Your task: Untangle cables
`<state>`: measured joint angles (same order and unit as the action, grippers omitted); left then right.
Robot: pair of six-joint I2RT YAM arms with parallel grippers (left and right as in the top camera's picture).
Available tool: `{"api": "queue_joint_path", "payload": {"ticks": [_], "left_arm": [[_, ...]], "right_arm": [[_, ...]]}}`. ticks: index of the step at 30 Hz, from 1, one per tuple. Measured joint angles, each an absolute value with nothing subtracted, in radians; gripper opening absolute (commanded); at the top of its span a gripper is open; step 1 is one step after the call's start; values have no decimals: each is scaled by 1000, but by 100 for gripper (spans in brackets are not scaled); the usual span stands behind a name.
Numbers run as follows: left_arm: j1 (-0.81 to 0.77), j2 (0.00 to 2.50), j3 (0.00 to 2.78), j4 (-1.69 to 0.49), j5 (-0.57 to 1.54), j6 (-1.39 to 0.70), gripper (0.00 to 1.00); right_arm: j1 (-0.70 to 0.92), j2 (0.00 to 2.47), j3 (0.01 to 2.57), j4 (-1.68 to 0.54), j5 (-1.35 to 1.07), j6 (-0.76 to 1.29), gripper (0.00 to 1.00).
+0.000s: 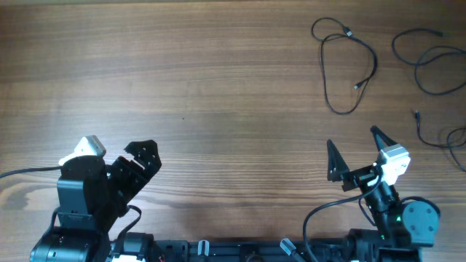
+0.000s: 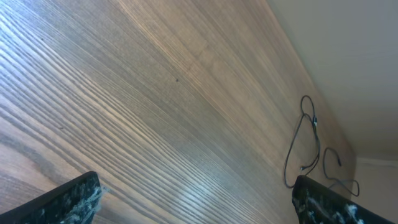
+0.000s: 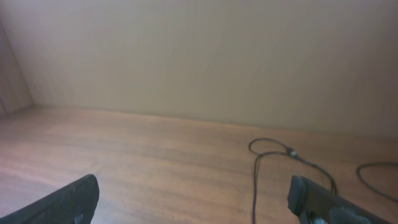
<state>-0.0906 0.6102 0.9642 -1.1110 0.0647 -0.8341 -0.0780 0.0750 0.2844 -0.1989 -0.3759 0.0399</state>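
- Overhead: both arms sit at the near edge of the brown wood-grain table (image 1: 218, 87). The left gripper (image 1: 143, 156) and the right gripper (image 1: 353, 142) stand with jaws spread fully, holding nothing. The three thin black cables with small plugs lie off the right gripper. A self-crossing loop (image 1: 374, 62) is straight ahead of it, a second cable (image 1: 419, 69) is ahead and to its right, and a third cable (image 1: 429, 143) is beside it at the frame edge. They look mostly apart; for the two at the edge we cannot tell.
- Left wrist: the left gripper (image 2: 199, 208) gapes, empty, with the self-crossing loop (image 2: 292, 149) well ahead and to its right. We judge this arm too far off to lead; better to use it to pin a cord.
- Right wrist: the right gripper (image 3: 196, 202) is wide and empty, and the self-crossing loop (image 3: 254, 180) is ahead, nearer its right finger. We should come down near a plug end, close firmly on so thin a cord, and draw it low, away from its neighbours.
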Motion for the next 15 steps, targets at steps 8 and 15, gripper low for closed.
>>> {"api": "queue_joint_path", "payload": {"ticks": [8, 15], "left_arm": [[-91, 610, 964, -1111, 65, -834, 100], [-91, 610, 964, -1111, 65, -834, 100]], "right_arm": [[-44, 25, 136, -106, -334, 84, 100], [-23, 20, 27, 53, -265, 113, 100]]}}
